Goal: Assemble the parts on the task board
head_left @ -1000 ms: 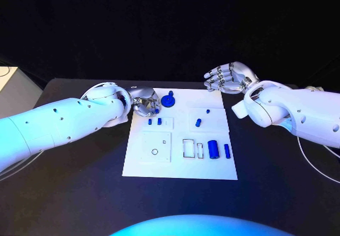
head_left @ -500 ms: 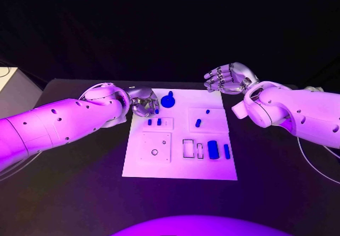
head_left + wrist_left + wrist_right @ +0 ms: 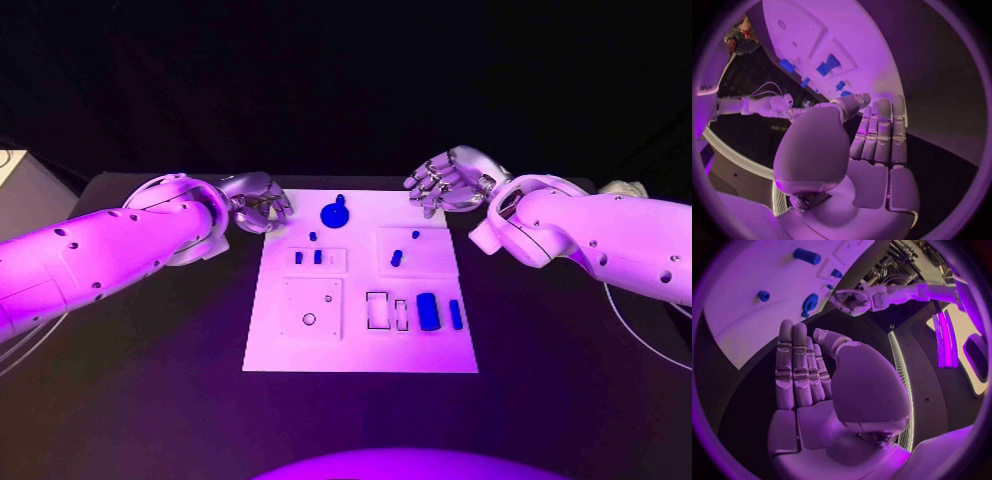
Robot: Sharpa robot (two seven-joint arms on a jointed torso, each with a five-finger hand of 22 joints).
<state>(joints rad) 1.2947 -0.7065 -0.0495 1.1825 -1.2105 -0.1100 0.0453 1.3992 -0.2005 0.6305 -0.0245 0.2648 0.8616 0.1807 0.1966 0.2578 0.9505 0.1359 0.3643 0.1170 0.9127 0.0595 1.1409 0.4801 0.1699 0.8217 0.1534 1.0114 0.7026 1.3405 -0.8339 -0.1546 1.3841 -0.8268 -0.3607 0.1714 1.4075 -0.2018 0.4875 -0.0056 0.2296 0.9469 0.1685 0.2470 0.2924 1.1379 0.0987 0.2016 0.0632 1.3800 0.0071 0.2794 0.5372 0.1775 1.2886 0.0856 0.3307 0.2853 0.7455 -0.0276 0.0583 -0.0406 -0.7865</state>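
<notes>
While head view shows task board (image 3: 361, 350) whole, left robot hand (image 3: 873, 150) empty.

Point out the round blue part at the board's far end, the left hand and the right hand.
Round blue part (image 3: 335, 212), head view, middle of its disc.
Left hand (image 3: 257, 201), head view, middle of the hand.
Right hand (image 3: 444, 183), head view, middle of the hand.

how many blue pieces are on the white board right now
8. Round knobbed blue piece at the far edge; tiny peg; two short pegs; small peg; slanted peg; fat blue cylinder; slim bar. Smaller ones may escape notice.
</notes>
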